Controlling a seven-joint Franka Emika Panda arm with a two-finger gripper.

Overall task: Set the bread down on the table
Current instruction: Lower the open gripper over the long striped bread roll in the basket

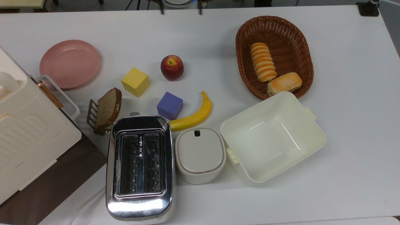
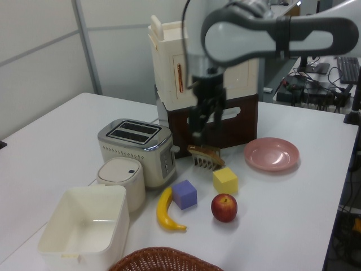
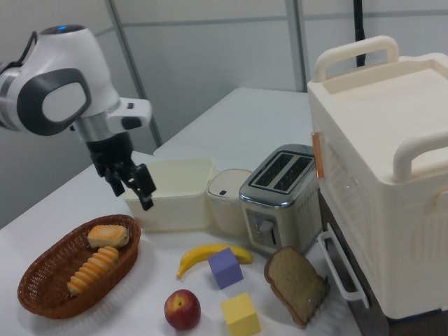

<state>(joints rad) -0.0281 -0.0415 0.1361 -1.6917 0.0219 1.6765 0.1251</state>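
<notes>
Bread (image 1: 263,62) lies in the wicker basket (image 1: 303,40) on my top view, its lower end touching a golden bun (image 1: 284,83). Just beside the basket's near rim stands an open cream tub (image 1: 273,137), with a lidded pot (image 1: 200,154) and toaster (image 1: 139,167) along the same row. On the table (image 1: 353,125), banana (image 1: 195,115), apple (image 1: 172,67) and two blocks lie well apart from the basket. My gripper (image 3: 135,183) hangs above the table, fingers spread, holding nothing.

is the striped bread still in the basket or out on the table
In the basket: the bread lies inside the wicker basket, beside the bun.
</notes>
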